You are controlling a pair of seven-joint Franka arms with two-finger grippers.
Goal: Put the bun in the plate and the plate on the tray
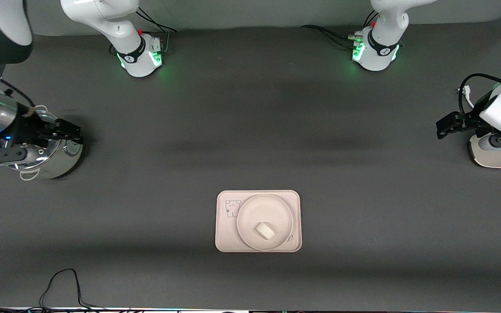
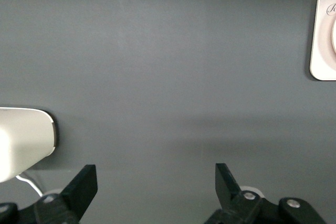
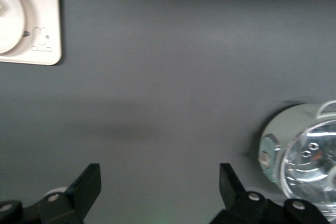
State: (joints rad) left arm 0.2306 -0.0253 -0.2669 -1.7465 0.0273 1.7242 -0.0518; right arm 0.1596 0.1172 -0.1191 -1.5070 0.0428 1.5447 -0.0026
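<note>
The bun (image 1: pixel 265 230) is seen on the plate (image 1: pixel 250 208), which is set on the tray (image 1: pixel 224 234) (near the desk's front edge). The left end effector (image 1: pixel 444 126) and right end effector (image 1: pixel 70 132) are held released, empty, at the desk's ends.

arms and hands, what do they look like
Both arms are glossy white with rounded shells and black bands at the joints; green lights glow at their bases, where black cables plug in. The right arm has a silver metal collar at the wrist. The left hand and right hand are black, each with two flat, angular fingers set on black mounts with small silver screws.
</note>
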